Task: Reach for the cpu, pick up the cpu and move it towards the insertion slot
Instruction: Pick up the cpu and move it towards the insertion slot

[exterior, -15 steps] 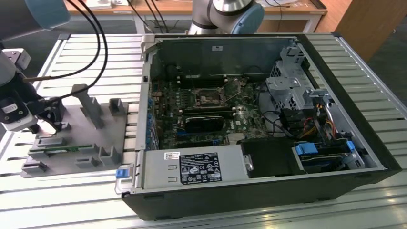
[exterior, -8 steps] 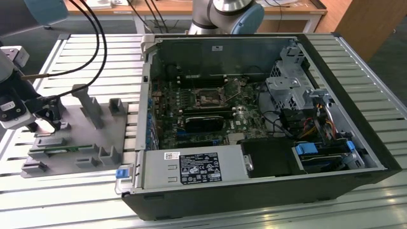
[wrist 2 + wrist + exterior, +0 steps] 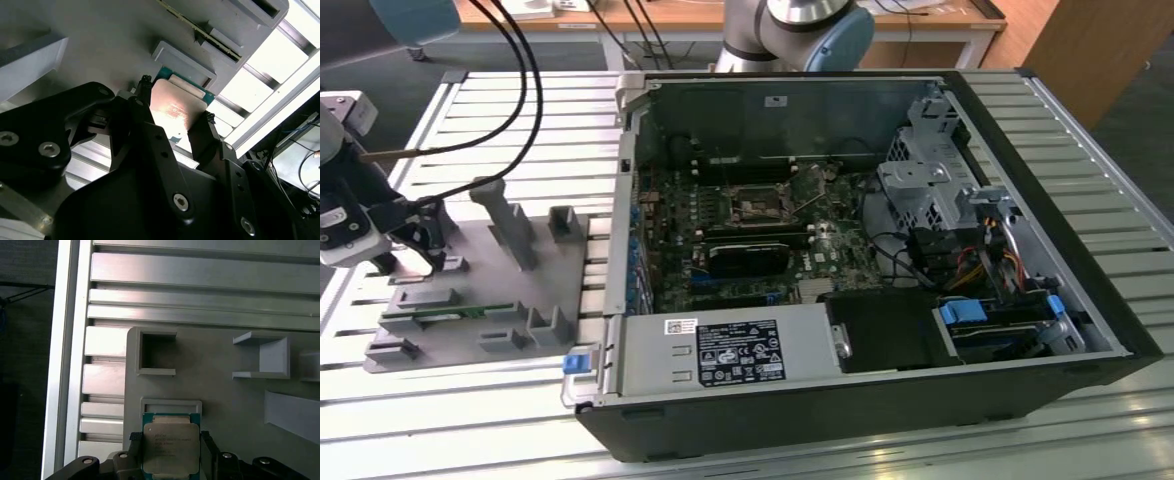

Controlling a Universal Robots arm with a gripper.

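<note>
Gripper (image 3: 427, 255) sat low over the grey fixture (image 3: 494, 290), at the exterior view's left, on the slatted metal table (image 3: 454, 420).

Both wrist views showed its 2 black fingers (image 3: 135, 441) set narrow, 1 on each side of the cpu (image 3: 171, 445), with each tip pressed against an opposite edge of the chip. Gripper (image 3: 177, 99) was clamped on the cpu (image 3: 172, 112), with no gap seen at either finger (image 3: 145, 107).

The chip lay silvery side up, with a green border showing round the metal lid. It was just beside a small raised frame on the fixture (image 3: 220, 365). I could not tell whether it was lifted off the fixture or resting on it.

A thin green memory strip (image 3: 447, 315) lay in another recess of the fixture, nearer the exterior view's bottom edge.

The insertion slot (image 3: 758, 208) was well apart from the gripper, toward the exterior view's right. It sat on the board inside the open computer case (image 3: 854, 420), with a dark centre in a silvery frame.
</note>
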